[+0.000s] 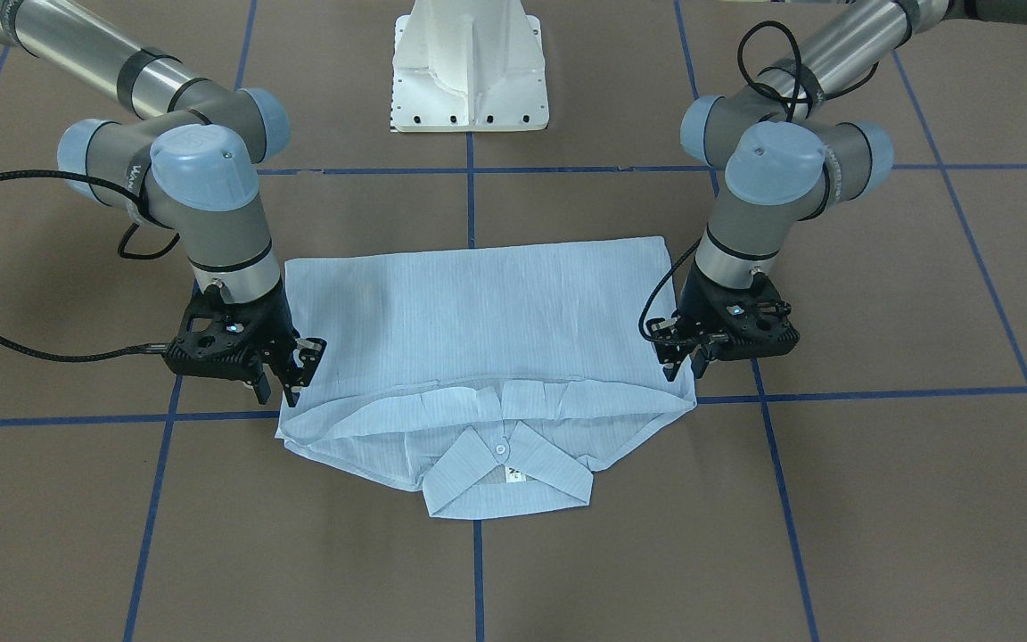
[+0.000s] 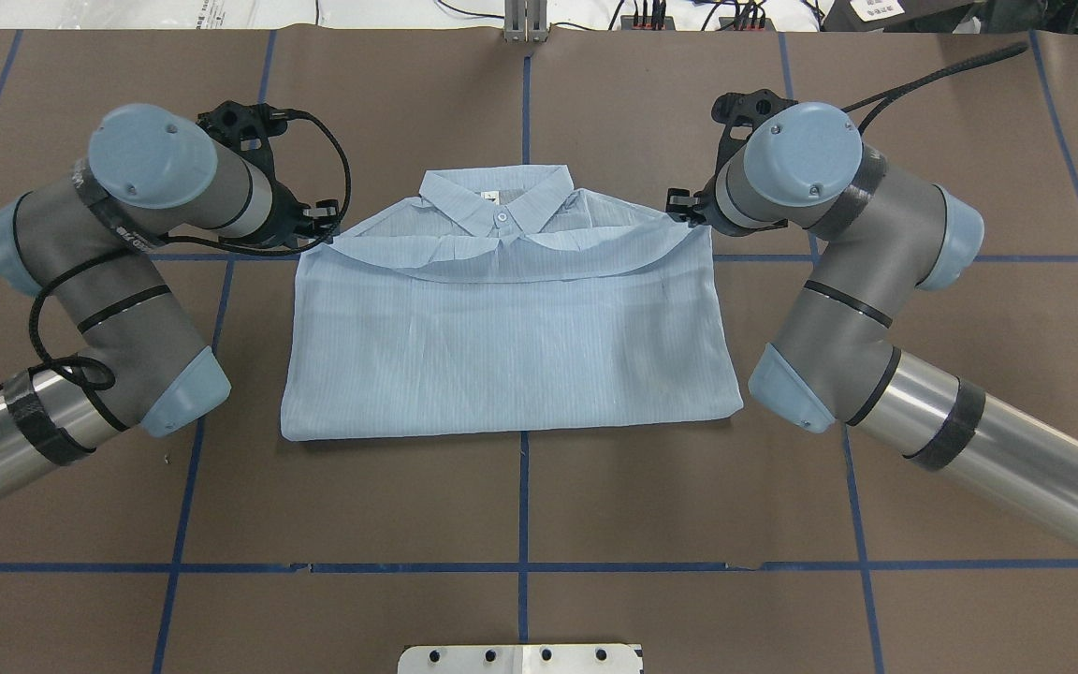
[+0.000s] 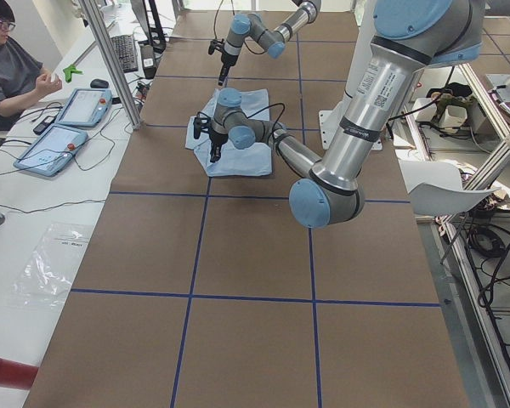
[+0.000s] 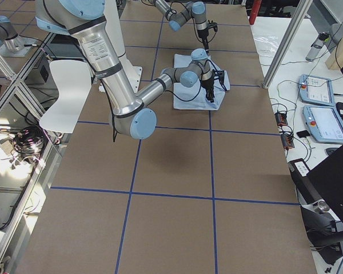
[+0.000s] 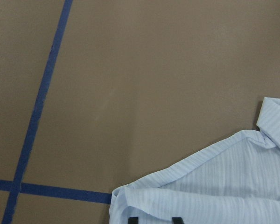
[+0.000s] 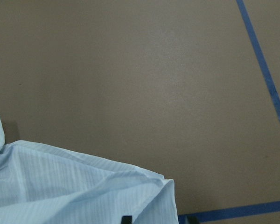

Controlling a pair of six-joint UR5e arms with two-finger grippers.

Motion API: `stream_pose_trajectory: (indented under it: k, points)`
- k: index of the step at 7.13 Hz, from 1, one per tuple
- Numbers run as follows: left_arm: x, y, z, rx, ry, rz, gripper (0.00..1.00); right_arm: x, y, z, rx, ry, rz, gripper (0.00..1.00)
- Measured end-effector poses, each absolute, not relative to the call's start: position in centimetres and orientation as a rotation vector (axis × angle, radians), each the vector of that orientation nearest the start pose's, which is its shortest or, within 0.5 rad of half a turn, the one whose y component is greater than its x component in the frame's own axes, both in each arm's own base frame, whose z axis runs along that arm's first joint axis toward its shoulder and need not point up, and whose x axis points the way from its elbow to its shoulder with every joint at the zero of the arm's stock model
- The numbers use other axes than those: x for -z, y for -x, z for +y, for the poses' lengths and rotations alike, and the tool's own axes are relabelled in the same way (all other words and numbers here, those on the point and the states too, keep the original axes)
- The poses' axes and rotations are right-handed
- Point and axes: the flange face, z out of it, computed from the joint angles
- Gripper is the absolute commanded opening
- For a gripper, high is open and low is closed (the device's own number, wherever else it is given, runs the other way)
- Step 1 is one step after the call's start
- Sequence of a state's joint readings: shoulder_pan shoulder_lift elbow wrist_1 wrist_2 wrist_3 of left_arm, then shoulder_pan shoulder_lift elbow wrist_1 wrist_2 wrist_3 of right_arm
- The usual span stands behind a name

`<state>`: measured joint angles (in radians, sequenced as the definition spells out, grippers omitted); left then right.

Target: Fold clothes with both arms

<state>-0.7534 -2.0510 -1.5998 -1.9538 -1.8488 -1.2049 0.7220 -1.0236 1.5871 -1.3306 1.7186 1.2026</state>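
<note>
The light blue striped shirt [image 1: 478, 312] lies folded into a rectangle on the brown table [image 2: 520, 505], with its collar [image 2: 497, 197] on the side away from the robot. The folded-over edge curves across just below the collar. My left gripper [image 1: 683, 364] stands at the shirt's shoulder corner, on the left of the overhead view [image 2: 322, 220]. It is open, and the cloth corner [image 5: 144, 196] lies below its fingertips. My right gripper [image 1: 286, 379] stands at the opposite shoulder corner [image 2: 684, 208]. It is open over the cloth corner [image 6: 149, 186].
The white pedestal base [image 1: 469, 71] stands behind the shirt on the robot's side. Blue tape lines [image 1: 476, 580] cross the table. A seated operator [image 3: 13, 68] and tablets [image 3: 68, 127] are at a side desk beyond the table's far edge.
</note>
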Motion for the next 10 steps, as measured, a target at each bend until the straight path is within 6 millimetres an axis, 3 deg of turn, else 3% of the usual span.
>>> stream_pose_trajectory:
  k: [2,5,7,10]
  points:
    - [-33.3,-40.8,-50.5,0.185,-0.205,0.942,1.00,-30.7,43.9,-54.4,-0.248,-0.271,-0.787,1.00]
    - [-35.7,-43.0,-42.0,0.077,-0.122,0.949,1.00,-30.8,43.7,-54.2,-0.241,-0.267,-0.793,1.00]
    - [-36.1,-43.8,-37.7,0.051,-0.076,0.957,1.00,-30.8,43.6,-54.1,-0.241,-0.271,-0.795,1.00]
    - [-36.9,-45.0,-36.2,0.067,-0.043,0.941,0.97,-30.9,43.6,-54.1,-0.241,-0.273,-0.796,1.00]
